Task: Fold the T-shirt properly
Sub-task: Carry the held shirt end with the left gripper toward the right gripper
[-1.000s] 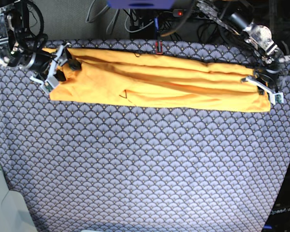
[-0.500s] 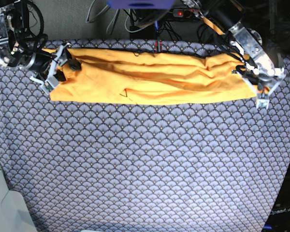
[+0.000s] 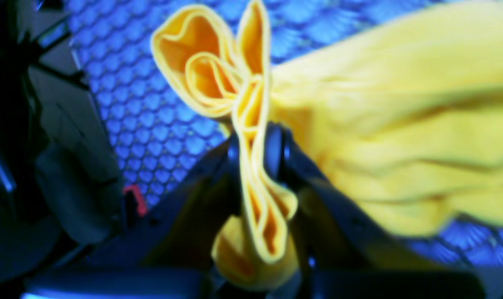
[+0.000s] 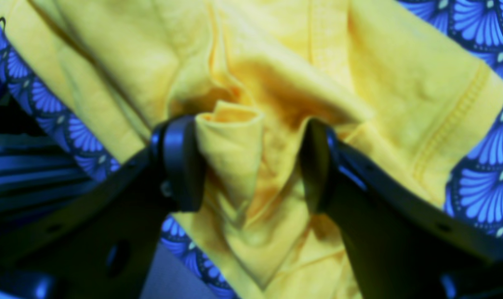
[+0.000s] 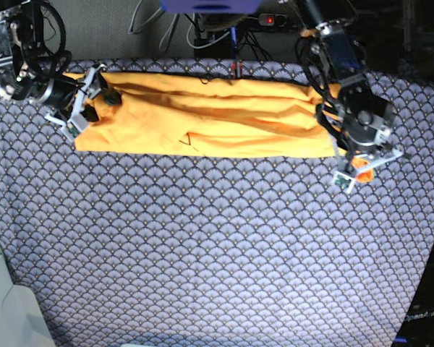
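The yellow-orange T-shirt (image 5: 202, 119) lies as a long narrow band across the far side of the table. My left gripper (image 5: 356, 168) is at the band's right end in the base view. In the left wrist view it (image 3: 254, 149) is shut on several pinched layers of the T-shirt (image 3: 401, 104), lifted off the cover. My right gripper (image 5: 87, 101) rests at the band's other end. In the right wrist view it (image 4: 251, 166) stands open, fingers (image 4: 180, 162) wide apart, a loose fold of the T-shirt (image 4: 276, 50) between them.
A blue-grey fan-patterned cover (image 5: 217, 253) spreads over the whole table. Cables and a power strip (image 5: 231, 29) run behind the far edge. A pale object (image 5: 3, 303) sits at the near left corner. Dark equipment (image 5: 427, 318) stands at the right edge.
My left gripper has carried its end of the T-shirt leftward and toward the front in the base view, shortening the band. The right arm has stayed put.
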